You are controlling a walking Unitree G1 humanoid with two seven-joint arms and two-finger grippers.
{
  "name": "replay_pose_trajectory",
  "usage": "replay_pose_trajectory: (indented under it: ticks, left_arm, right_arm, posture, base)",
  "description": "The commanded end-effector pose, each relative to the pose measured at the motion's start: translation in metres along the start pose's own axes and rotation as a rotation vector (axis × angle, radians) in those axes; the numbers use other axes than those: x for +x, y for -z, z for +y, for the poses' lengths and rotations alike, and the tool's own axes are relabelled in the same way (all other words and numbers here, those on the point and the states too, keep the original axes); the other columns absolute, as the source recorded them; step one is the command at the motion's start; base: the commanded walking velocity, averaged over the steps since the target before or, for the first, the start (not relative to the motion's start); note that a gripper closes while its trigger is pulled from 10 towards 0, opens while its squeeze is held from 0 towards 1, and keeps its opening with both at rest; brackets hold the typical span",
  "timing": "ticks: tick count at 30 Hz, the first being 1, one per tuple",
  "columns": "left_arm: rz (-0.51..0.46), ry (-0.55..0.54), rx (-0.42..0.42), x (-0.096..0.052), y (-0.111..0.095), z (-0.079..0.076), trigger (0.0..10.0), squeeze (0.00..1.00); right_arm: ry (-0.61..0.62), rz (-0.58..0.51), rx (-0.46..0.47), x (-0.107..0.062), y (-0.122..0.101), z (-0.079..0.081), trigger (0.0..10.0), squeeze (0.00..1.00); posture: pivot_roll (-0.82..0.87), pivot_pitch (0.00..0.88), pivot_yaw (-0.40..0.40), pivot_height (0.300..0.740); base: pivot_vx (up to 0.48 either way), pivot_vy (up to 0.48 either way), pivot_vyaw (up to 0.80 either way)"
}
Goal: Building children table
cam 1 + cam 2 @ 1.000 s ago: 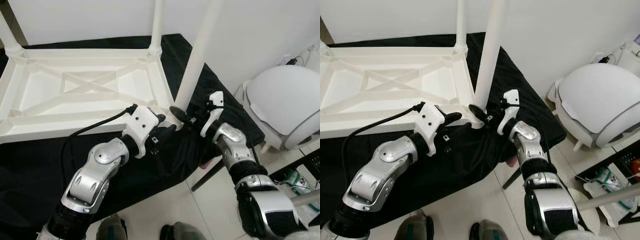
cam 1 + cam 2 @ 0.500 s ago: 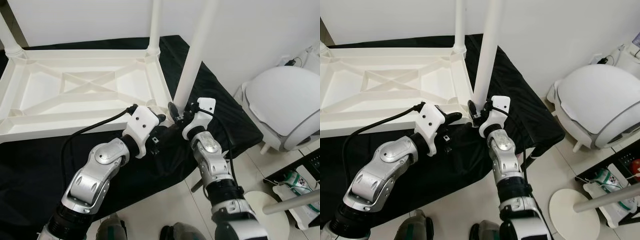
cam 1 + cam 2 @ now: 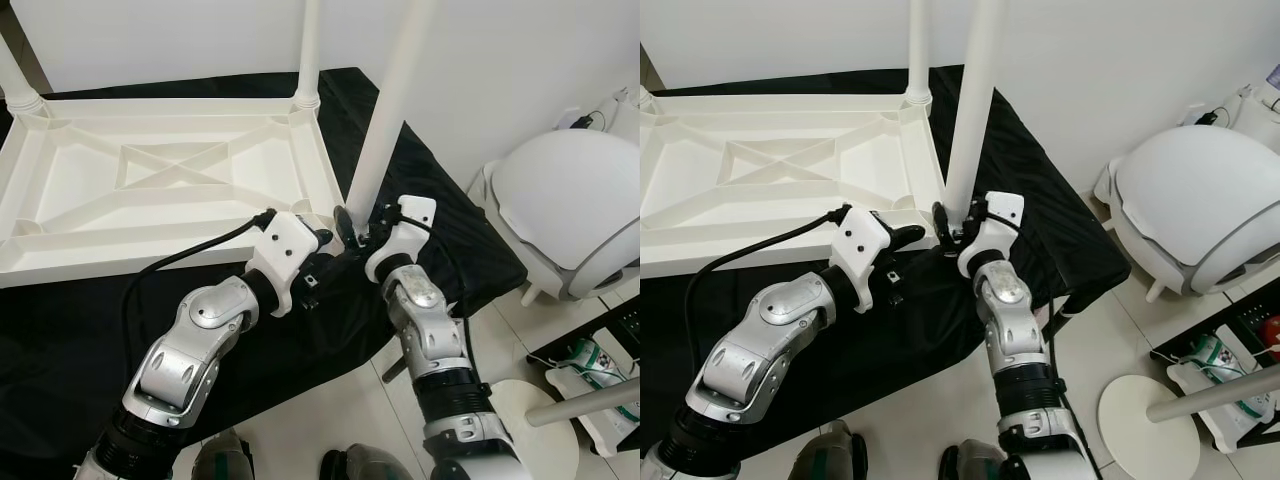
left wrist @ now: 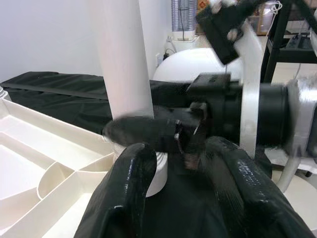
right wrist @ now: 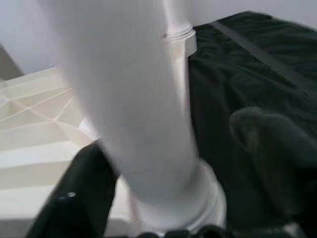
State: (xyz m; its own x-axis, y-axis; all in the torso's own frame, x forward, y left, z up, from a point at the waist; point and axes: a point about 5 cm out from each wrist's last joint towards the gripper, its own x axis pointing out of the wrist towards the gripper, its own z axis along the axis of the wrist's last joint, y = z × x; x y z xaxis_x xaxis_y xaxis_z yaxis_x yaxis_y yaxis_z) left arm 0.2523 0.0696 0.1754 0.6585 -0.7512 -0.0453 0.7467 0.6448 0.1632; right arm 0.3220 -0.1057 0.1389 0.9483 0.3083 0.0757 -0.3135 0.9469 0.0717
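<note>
Right gripper (image 3: 952,226) is open around the base of the white leg (image 3: 974,100) where it's standing in the near right corner socket of the upturned white tabletop (image 3: 150,180). Left gripper (image 3: 325,258) is sitting just beside that corner, fingers (image 4: 130,186) spread, gripping nothing. Tabletop is lying on a black cloth (image 3: 60,330); another leg (image 3: 309,45) is standing at its far right corner.

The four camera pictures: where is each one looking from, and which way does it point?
Left eye view: head, looking down at the upturned white table; both arms show.
Right eye view: the same scene from beside it.
Left wrist view: along the left gripper toward the table leg and the right gripper.
Right wrist view: close on that leg's base.
All share the leg.
</note>
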Motion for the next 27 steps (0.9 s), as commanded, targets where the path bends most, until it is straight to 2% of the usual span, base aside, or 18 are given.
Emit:
replay_pose_trajectory:
  ticks: [1, 4, 5, 7, 8, 10, 12, 16, 19, 27]
  left_arm:
    - [0.003, 0.011, 0.0, 0.001, 0.0, -0.002, 10.0, 0.0]
    - [0.002, 0.012, 0.001, 0.002, -0.001, -0.002, 10.0, 0.0]
    - [0.002, 0.014, 0.002, 0.002, -0.001, -0.002, 10.0, 0.0]
    - [0.002, 0.014, 0.002, 0.003, -0.001, -0.002, 10.0, 0.0]
    - [0.001, 0.015, 0.002, 0.003, -0.001, -0.002, 10.0, 0.0]
    - [0.0, 0.018, 0.005, 0.003, -0.001, -0.002, 10.0, 0.0]
    - [0.0, 0.018, 0.005, 0.003, -0.001, -0.002, 10.0, 0.0]
    - [-0.002, 0.02, 0.007, 0.004, -0.002, -0.002, 10.0, 0.0]
    - [-0.003, 0.015, 0.014, 0.003, -0.003, 0.0, 10.0, 0.0]
    - [-0.001, 0.002, 0.021, 0.002, -0.004, 0.002, 10.0, 0.0]
  right_arm:
    - [-0.036, -0.003, 0.013, 0.002, -0.003, -0.004, 10.0, 1.0]
    - [-0.145, 0.006, -0.01, 0.007, -0.007, -0.013, 10.0, 1.0]
    - [-0.172, 0.009, -0.047, 0.009, -0.006, -0.017, 10.0, 1.0]
    - [-0.188, 0.012, -0.073, 0.009, -0.006, -0.02, 10.0, 1.0]
    - [-0.193, 0.014, -0.089, 0.009, -0.006, -0.021, 10.0, 0.0]
    - [-0.319, 0.062, -0.114, 0.015, 0.002, -0.021, 10.0, 0.0]
    - [-0.319, 0.062, -0.114, 0.015, 0.002, -0.021, 10.0, 0.0]
    - [-0.411, 0.095, -0.14, 0.019, 0.007, -0.021, 10.0, 0.0]
    - [-0.502, 0.127, -0.164, 0.029, 0.008, -0.019, 10.0, 0.0]
    - [-0.536, 0.139, -0.23, 0.045, -0.003, -0.017, 10.0, 0.0]
  posture:
    - [-0.02, 0.024, -0.067, 0.74]
    - [-0.02, 0.022, -0.069, 0.74]
    - [-0.02, 0.02, -0.069, 0.74]
    - [-0.02, 0.02, -0.069, 0.74]
    - [-0.02, 0.02, -0.069, 0.74]
    - [-0.02, 0.012, -0.064, 0.74]
    - [-0.02, 0.012, -0.064, 0.74]
    - [-0.01, 0.006, -0.063, 0.74]
    - [0.01, 0.0, -0.062, 0.74]
    - [0.03, 0.0, -0.071, 0.74]
  base:
    - [0.0, 0.0, 0.0]
    - [0.0, 0.0, 0.0]
    - [0.0, 0.0, 0.0]
    - [0.0, 0.0, 0.0]
    - [0.0, 0.0, 0.0]
    - [0.0, 0.0, 0.0]
    - [0.0, 0.0, 0.0]
    - [0.0, 0.0, 0.0]
    - [0.0, 0.0, 0.0]
    - [0.0, 0.0, 0.0]
